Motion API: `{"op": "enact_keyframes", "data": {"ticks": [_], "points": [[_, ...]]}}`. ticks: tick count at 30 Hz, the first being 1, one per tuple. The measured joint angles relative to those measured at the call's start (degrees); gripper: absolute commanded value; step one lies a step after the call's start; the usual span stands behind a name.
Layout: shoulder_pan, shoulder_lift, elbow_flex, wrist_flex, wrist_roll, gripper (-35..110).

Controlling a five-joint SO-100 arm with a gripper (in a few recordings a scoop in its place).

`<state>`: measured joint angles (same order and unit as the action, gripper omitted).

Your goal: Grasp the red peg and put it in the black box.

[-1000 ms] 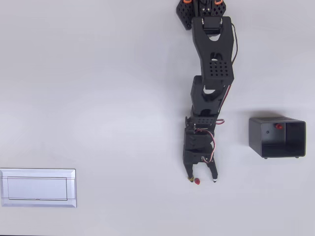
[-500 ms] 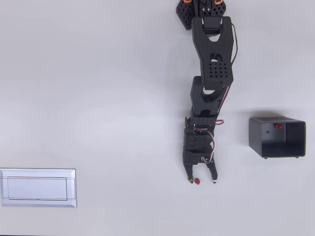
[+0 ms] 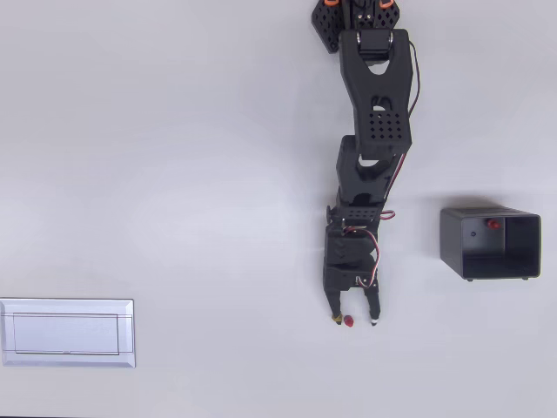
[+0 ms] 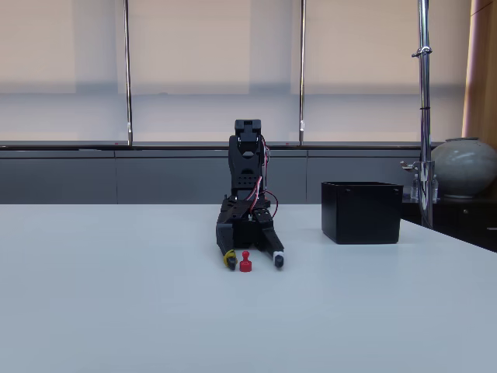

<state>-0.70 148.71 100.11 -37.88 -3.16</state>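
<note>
Nearest us in the fixed view, our black two-finger pincer point(image 4: 253, 261) rests tips-down on the white counter point(image 4: 116, 311), released, its fingers straddling the tiny bright red rounded peg point(image 4: 245, 263), which stands upright on the counter closer to the yellow-tipped finger point(image 4: 229, 260). Farther back at 2 o'clock from the peg sits the matt black rectangular plastic box point(image 4: 362, 211), well apart. Overhead, a flat white rectangular tray point(image 3: 67, 333) lies far off at 9 o'clock.
</note>
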Motion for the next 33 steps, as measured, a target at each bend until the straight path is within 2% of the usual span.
{"op": "enact_keyframes", "data": {"ticks": [16, 28, 33], "points": [[0.00, 0.00, 0.00, 0.00, 0.00, 0], [0.00, 0.00, -0.09, 0.00, 0.00, 0], [0.09, -0.18, -2.64, -4.83, 0.00, 0]]}}
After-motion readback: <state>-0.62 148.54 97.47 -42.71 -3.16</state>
